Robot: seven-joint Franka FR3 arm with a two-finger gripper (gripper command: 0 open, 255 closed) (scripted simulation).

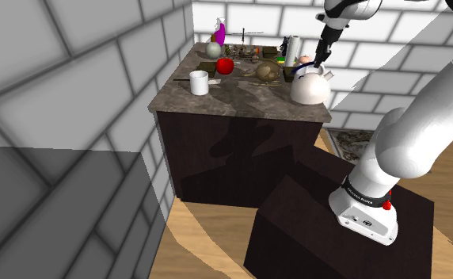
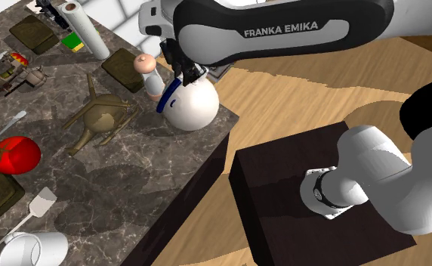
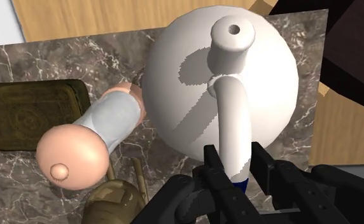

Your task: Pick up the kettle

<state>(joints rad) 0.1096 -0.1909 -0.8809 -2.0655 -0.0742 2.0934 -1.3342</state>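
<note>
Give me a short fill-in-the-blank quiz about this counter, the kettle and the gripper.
1. The kettle is ____ in colour.
2. The gripper has its fingers on either side of the kettle's ____.
3. The round fruit on the counter is ____.
Missing words: white; handle; red.

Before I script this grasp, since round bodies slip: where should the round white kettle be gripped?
By the slim white arched handle across its top, coming straight down from above. The round white kettle itself looks too wide and smooth to pinch.
</note>
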